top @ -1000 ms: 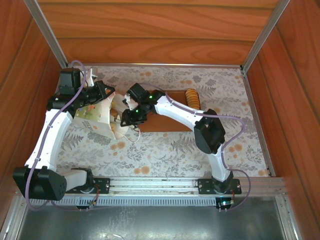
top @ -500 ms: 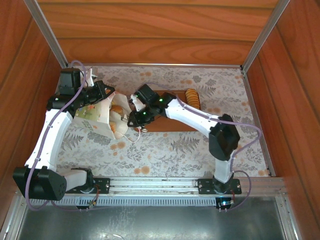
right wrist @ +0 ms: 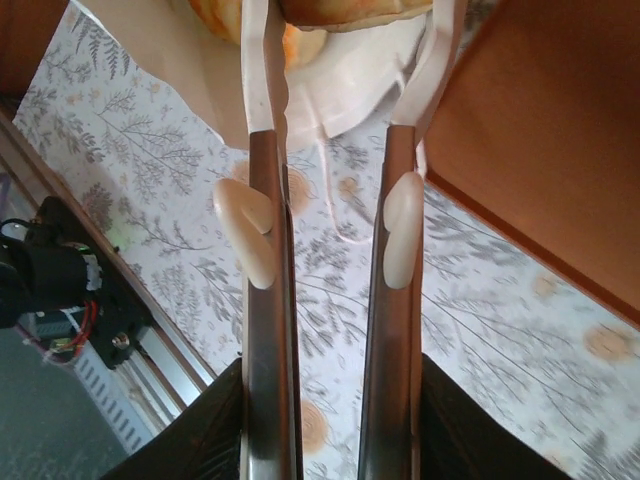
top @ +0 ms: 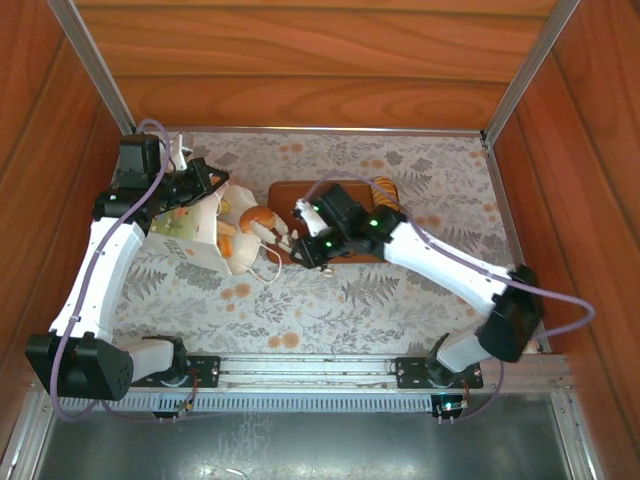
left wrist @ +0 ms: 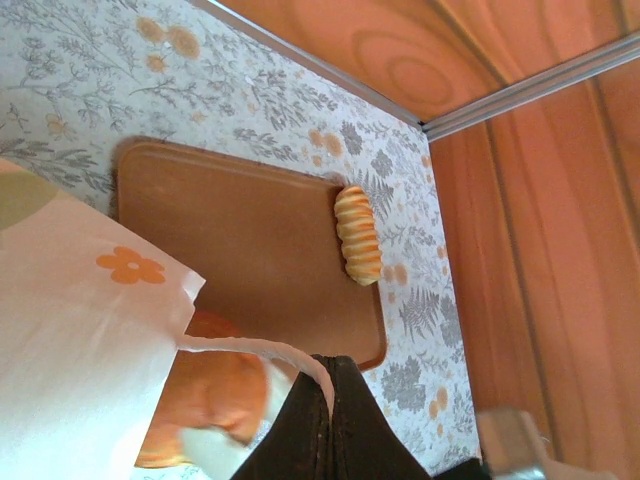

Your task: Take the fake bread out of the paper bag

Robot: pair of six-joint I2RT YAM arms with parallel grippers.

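My R jaws grip a toy bun [right wrist: 350, 10] across its mid-width at the mouth of the paper bag [top: 195, 235], prob. light, stiff, slick, so firm squeeze; my L jaws clench the bag's cord handle [left wrist: 250, 348].

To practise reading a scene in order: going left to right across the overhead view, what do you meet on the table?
White paper bag with a green print → round orange toy buns at its mouth → right gripper holding a golden bread piece → ridged golden toy loaf.
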